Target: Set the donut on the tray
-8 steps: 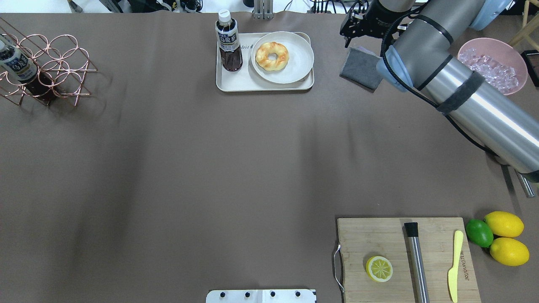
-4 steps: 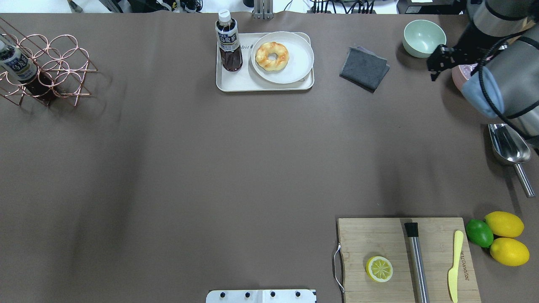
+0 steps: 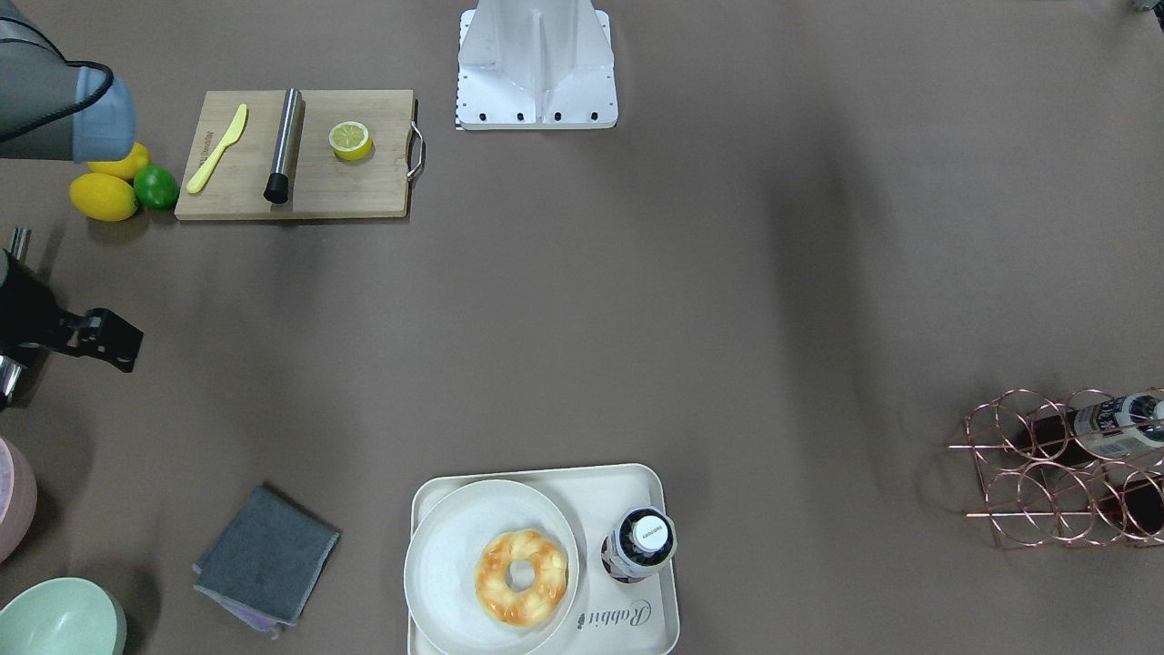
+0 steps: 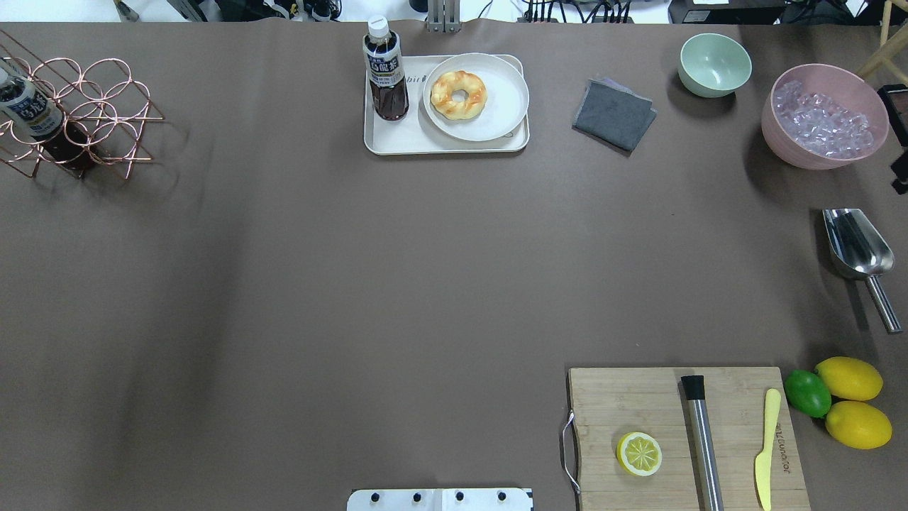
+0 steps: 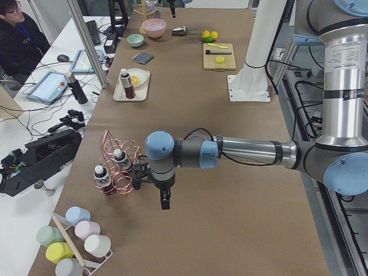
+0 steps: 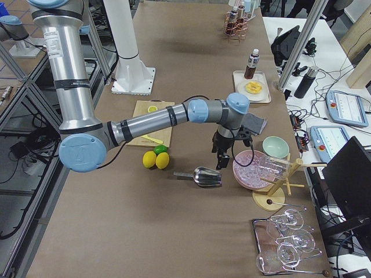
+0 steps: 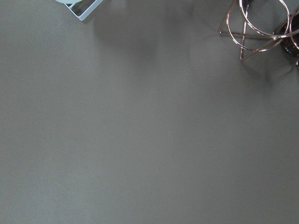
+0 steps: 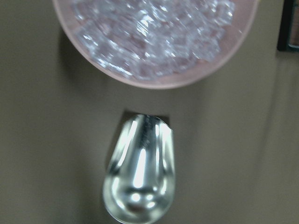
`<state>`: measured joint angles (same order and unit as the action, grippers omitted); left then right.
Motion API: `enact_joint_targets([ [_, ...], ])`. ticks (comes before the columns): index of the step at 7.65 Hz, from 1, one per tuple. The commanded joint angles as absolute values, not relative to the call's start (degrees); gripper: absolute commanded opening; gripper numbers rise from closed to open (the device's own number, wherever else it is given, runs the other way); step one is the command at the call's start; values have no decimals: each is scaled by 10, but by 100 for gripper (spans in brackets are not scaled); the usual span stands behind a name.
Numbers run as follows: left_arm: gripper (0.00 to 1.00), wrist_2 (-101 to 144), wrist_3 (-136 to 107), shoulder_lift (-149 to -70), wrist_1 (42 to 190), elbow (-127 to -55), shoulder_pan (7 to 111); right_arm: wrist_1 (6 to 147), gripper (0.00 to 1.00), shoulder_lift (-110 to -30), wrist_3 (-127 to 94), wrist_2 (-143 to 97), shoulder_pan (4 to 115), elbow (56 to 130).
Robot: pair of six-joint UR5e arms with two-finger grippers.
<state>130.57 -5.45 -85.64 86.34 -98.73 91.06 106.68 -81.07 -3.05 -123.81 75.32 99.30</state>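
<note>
The golden glazed donut (image 4: 459,94) lies on a round off-white plate (image 4: 507,99). The plate sits on the cream tray (image 4: 397,138) at the table's far middle, and a dark bottle (image 4: 385,71) stands beside it on the tray. The front-facing view shows the same donut (image 3: 522,578) and the tray (image 3: 637,628) with its "Rabbit" script. My right gripper (image 6: 222,155) hangs above the metal scoop (image 6: 200,175) by the pink ice bowl, far from the tray; I cannot tell its jaws. My left gripper (image 5: 164,202) hovers near the copper rack; I cannot tell if it is open or shut.
A grey cloth (image 4: 613,115), a green bowl (image 4: 714,64) and a pink bowl of ice (image 4: 823,117) lie right of the tray. A wooden cutting board (image 4: 638,397) carries a lemon half, a muddler and a knife. The copper bottle rack (image 4: 78,113) stands far left.
My right arm has swung away from beside the tray to the right, almost out of the overhead view. The donut, plate and tray have not moved.
</note>
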Motion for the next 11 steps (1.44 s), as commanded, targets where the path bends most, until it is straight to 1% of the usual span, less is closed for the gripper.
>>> enact_joint_targets([
  [1,98,1305,-54,-855,863,-988,911,1046,100,-891,31,-1240,808,980],
  [2,98,1305,-53,-854,864,-988,911,994,100,-916,30,-1258,827,953],
  [3,98,1304,-52,-854,864,-987,911,957,100,-921,29,-1288,841,919],
  [4,98,1303,-51,-854,864,-987,911,948,100,-921,31,-1296,853,912],
  [7,98,1301,-51,-854,863,-989,911,951,100,-922,33,-1333,894,934],
  [9,98,1301,-51,-855,863,-991,911,955,100,-927,33,-1334,898,950],
  [11,98,1301,-51,-855,863,-991,911,954,100,-924,33,-1337,898,949],
])
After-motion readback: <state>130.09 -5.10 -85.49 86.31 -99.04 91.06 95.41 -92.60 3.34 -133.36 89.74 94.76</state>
